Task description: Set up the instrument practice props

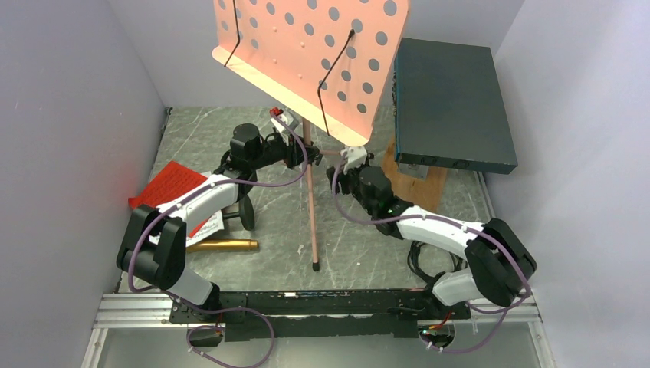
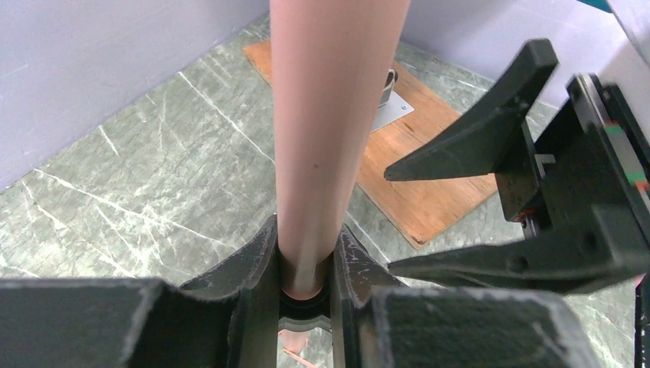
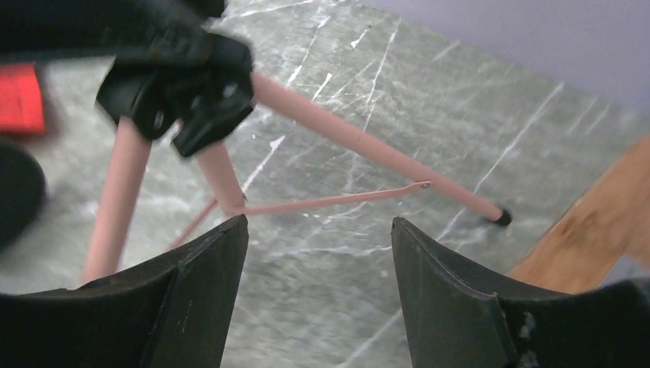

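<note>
1. At table [image 1: 368, 245] centre, found standing: pink music stand [image 1: 306, 54], perforated desk leaning toward 12 o'clock. Tripod legs [image 3: 368, 142] spread, one black foot down on the marbled surface.
2. Left gripper [image 2: 305, 287]: closed narrow on the stand's pole [image 2: 329, 115], both fingers pressed against the tube. Firm hold confirmed in wrist view.
3. Right gripper [image 3: 318, 226]: jaws wide apart, nothing between them. Positioned just beside the pole at its 3 o'clock side, not touching.
4. Red and white music sheets [image 1: 172, 188]: flat at 9 o'clock, near the left wall, partly covered by the left arm.
5. Gold microphone [image 1: 222, 245]: lying on its side at 8 o'clock. Small black mic stand [image 1: 247, 213] just beside it toward 12 o'clock; attitude not clear, possibly tipped over.
6. Dark teal box [image 1: 452, 107]: at 1 o'clock, raised above wooden board [image 1: 418, 184] on a metal support.
</note>
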`<state>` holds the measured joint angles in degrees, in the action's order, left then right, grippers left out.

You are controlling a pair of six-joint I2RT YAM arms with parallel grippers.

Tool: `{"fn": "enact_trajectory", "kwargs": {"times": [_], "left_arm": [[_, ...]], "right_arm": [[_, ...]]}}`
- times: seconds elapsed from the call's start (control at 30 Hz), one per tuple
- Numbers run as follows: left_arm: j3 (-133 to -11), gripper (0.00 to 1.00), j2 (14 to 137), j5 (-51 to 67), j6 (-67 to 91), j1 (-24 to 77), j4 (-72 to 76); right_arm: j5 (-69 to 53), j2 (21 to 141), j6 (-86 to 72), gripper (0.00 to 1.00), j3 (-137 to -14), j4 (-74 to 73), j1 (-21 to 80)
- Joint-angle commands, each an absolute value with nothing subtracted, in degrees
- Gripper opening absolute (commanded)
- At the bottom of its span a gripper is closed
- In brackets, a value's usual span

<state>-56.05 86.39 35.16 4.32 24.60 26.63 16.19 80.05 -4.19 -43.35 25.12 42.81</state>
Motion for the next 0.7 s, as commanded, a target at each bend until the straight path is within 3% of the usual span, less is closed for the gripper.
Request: {"fn": "enact_trajectory", "kwargs": {"times": [0.0,0.27,0.53,0.67], "left_arm": [[-57.1,0.00,82.5,39.4,12.1,24.8,30.5],[-57.2,0.00,83.0,39.7,12.2,24.7,30.3],[-57.2,0.00,82.5,39.9,12.1,24.7,30.5],[-57.5,0.00,82.6,40.7,13.3,24.2,31.3]], "right_arm": [[1.6,76.5,25.8,0.71,-35.1,43.9,42.6],[-16.5,80.1,46.6,0.69,-36.2,51.4,40.8],[-19.5,84.8,51.7,0.63,-41.5,48.5,39.9],[-19.7,85.6,49.9,0.53,-42.2,49.6,39.8]]}}
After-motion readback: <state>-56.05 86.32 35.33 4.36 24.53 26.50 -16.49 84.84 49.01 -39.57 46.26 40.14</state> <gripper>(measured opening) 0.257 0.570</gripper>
